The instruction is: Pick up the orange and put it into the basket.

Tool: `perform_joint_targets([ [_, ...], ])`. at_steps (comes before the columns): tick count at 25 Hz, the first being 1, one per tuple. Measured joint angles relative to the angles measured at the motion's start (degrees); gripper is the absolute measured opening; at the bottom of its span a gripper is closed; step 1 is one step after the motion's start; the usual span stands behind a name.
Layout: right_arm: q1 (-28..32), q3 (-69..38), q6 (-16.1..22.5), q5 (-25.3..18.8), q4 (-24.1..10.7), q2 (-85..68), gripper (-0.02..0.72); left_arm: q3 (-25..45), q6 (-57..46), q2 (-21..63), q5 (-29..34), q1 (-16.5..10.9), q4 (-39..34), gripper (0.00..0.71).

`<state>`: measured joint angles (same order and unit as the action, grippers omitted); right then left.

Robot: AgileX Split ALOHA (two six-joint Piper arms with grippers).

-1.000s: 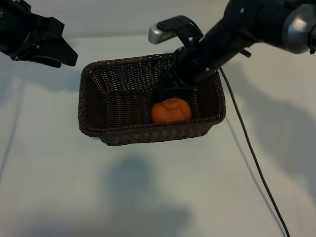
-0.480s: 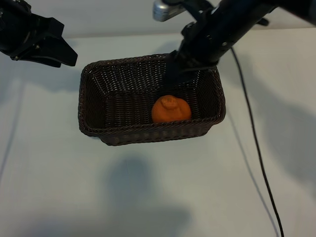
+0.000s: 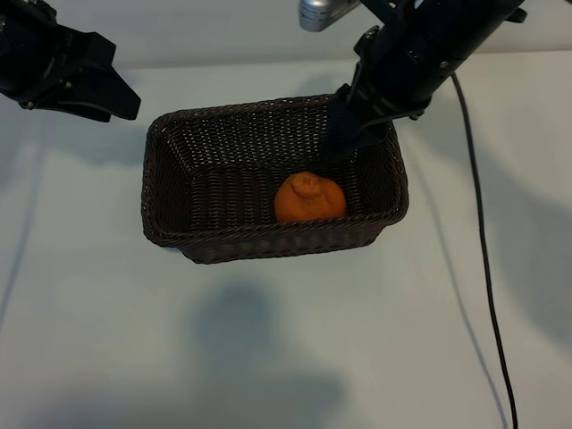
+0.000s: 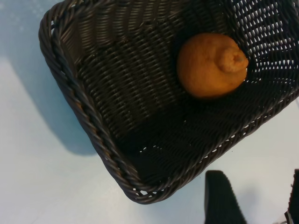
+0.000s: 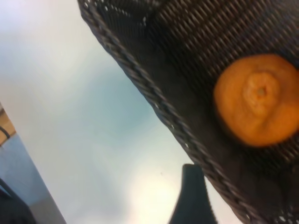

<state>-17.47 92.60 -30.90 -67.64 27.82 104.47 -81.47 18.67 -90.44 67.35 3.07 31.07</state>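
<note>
The orange point(image 3: 309, 198) lies on the floor of the dark wicker basket point(image 3: 179, 134), near its front right corner, nub upward. Nothing touches it. My right gripper point(image 3: 345, 136) hangs open and empty above the basket's far right rim, behind the orange. The right wrist view shows the orange point(image 5: 258, 99) inside the basket point(image 5: 140, 79) and one dark finger point(image 5: 192, 198) over the table outside the rim. My left gripper point(image 3: 89, 85) is parked at the far left, open and empty. Its wrist view shows the orange point(image 4: 211, 64) and a basket corner point(image 4: 140, 189).
The white table surrounds the basket on all sides. A black cable point(image 3: 487, 268) runs from the right arm down the table's right side. The right arm's metal wrist part point(image 3: 322, 12) sits at the top edge.
My right gripper has risen and drawn back to the right, away from the orange. The orange stays in the basket where it was. The left arm has not moved.
</note>
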Motion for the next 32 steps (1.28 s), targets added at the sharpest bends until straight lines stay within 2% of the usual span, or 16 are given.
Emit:
perform_joint_targets([
  [4, 4.83, 0.00, 0.00, -1.91, 0.79, -0.11, 0.514, 0.00, 0.00, 0.00, 0.00, 0.00, 0.00, 0.405],
  [7, 9.42, 0.00, 0.05, -2.00, 2.32, -0.11, 0.514, 0.00, 0.17, 0.00, 0.00, 0.00, 0.00, 0.405],
  [13, 15.19, 0.00, -0.47, -2.00, 2.77, -1.91, 0.514, 0.00, 0.23, 0.00, 0.00, 0.00, 0.00, 0.405],
  [18, 17.40, 0.00, -1.62, -2.05, 2.35, -3.94, 0.514, 0.00, 0.28, 0.00, 0.00, 0.00, 0.00, 0.405],
  [25, 17.64, 0.00, -1.11, -2.18, -2.73, -4.97, 0.514, 0.00, 0.28, 0.00, 0.00, 0.00, 0.00, 0.405],
  [32, 17.64, 0.00, -0.97, -2.18, -2.93, -4.97, 0.514, 0.00, 0.34, 0.00, 0.00, 0.00, 0.00, 0.405],
])
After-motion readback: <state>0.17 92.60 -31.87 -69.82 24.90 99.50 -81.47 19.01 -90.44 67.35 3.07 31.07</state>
